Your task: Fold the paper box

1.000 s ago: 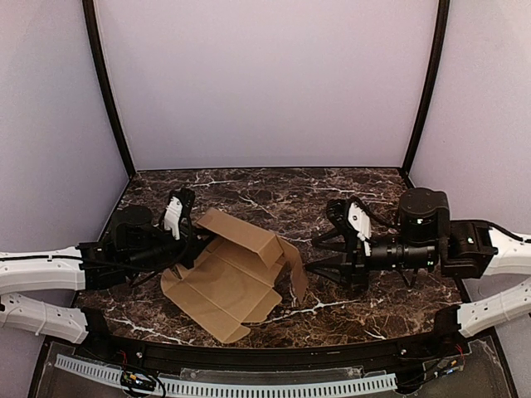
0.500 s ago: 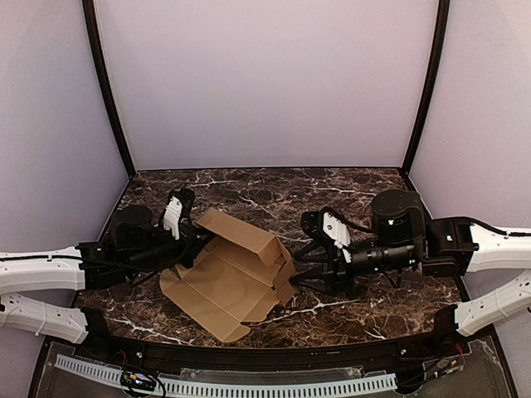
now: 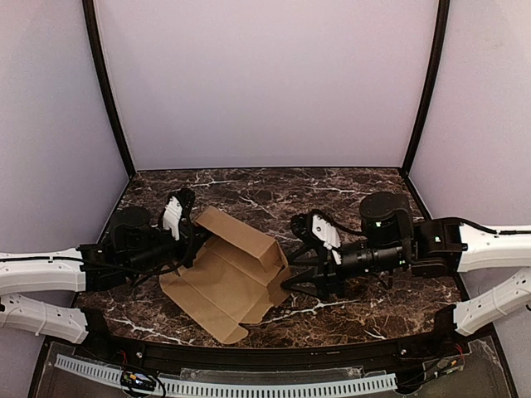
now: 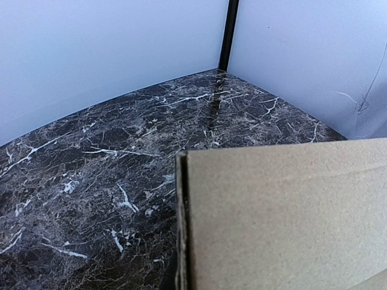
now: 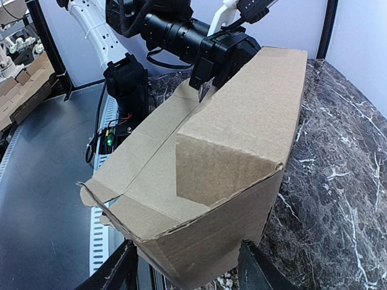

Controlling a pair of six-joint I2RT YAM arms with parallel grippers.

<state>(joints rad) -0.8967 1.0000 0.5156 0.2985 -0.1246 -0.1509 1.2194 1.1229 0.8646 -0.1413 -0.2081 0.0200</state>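
Observation:
The paper box (image 3: 228,278) is brown cardboard, half folded, at the centre-left of the marble table (image 3: 357,186). One long wall stands up at the back and flat panels lie toward the front. My left gripper (image 3: 184,240) is at the box's left end; the left wrist view shows the cardboard (image 4: 284,217) edge-on at its jaws, which hide behind it. My right gripper (image 3: 288,269) is open at the box's right end. In the right wrist view its two dark fingers (image 5: 115,272) straddle the folded-up end of the box (image 5: 242,121). The left gripper (image 5: 217,57) holds the far end there.
Purple walls with black corner posts (image 3: 108,91) close in the table on three sides. A black rail with a white cable chain (image 3: 249,385) runs along the near edge. Spare cardboard sheets (image 5: 24,78) lie off the table, beyond the left arm.
My right arm has moved left to the box. The end flap that drooped out to the right now stands folded against the box's end. The left arm has not moved.

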